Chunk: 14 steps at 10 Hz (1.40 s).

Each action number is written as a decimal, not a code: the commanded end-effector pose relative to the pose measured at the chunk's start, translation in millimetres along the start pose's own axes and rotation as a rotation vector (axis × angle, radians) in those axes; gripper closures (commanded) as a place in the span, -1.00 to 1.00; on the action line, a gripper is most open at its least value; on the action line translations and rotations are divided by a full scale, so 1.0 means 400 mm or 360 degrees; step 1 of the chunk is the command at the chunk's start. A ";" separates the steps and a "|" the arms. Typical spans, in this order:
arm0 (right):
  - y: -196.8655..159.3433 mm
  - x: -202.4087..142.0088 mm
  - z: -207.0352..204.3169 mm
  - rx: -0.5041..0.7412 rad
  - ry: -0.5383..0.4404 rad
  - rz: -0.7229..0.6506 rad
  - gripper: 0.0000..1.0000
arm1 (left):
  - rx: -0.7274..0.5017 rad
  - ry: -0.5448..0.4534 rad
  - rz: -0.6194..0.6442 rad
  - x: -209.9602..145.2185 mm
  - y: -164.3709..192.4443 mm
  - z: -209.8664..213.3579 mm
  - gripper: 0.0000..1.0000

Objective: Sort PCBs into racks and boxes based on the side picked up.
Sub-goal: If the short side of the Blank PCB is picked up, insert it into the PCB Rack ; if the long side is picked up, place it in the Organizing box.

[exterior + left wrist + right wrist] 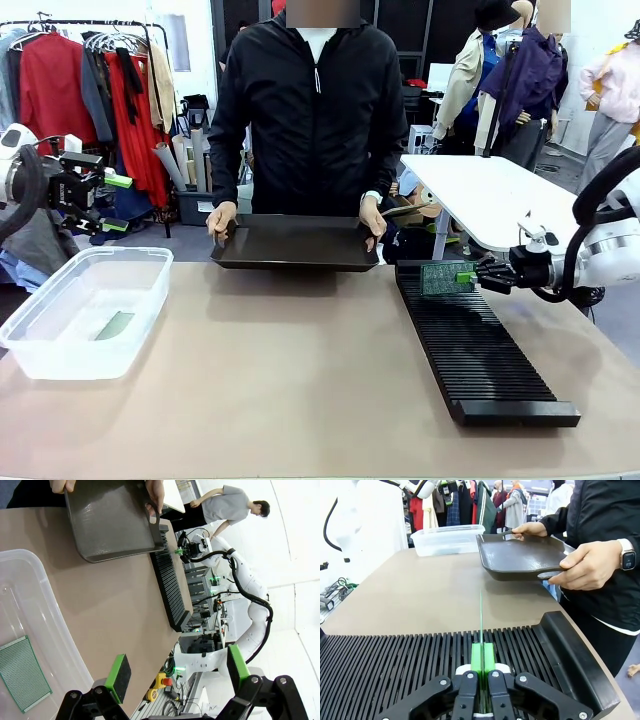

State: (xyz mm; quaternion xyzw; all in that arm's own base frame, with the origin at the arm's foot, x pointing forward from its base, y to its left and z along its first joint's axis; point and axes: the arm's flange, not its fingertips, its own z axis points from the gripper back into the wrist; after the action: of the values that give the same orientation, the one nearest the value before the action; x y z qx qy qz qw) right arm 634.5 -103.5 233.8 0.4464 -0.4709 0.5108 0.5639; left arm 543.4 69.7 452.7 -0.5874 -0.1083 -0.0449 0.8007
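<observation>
My right gripper (473, 275) (482, 666) is shut on a green PCB (438, 278), held upright on edge at the far end of the long black ribbed rack (480, 350). The right wrist view shows this PCB (481, 620) edge-on as a thin green line, in line with the slots of the rack (395, 665). A second PCB (115, 325) (22, 672) lies flat in the clear box (60, 345) (35, 590) at the left. My left gripper (110, 205) (178, 672) hangs open above and behind the box, with nothing between its green pads (118, 677).
A person at the far side holds a shallow black tray (295, 245) (110, 520) (525, 555) by both ends, tilted above the table edge. One hand (590, 565) is close to the rack's far end. The tan tabletop (290, 370) lies bare between box and rack.
</observation>
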 end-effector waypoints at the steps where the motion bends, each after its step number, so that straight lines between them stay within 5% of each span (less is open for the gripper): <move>1: -0.018 0.009 -0.012 -0.0002 0.0047 0.0032 1.00 | 0.0012 -0.0006 0.0008 -0.001 -0.005 0.002 -1.00; 14: -0.014 -0.005 -0.020 0.0036 0.0067 0.0039 1.00 | 0.0012 -0.0006 0.0008 -0.001 -0.005 0.002 -1.00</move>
State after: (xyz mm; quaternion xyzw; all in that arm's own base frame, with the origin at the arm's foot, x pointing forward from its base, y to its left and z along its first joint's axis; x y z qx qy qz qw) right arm 638.1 -98.0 233.0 0.4410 -0.4703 0.5133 0.5665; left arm 543.4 69.7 452.7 -0.5874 -0.1083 -0.0449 0.8007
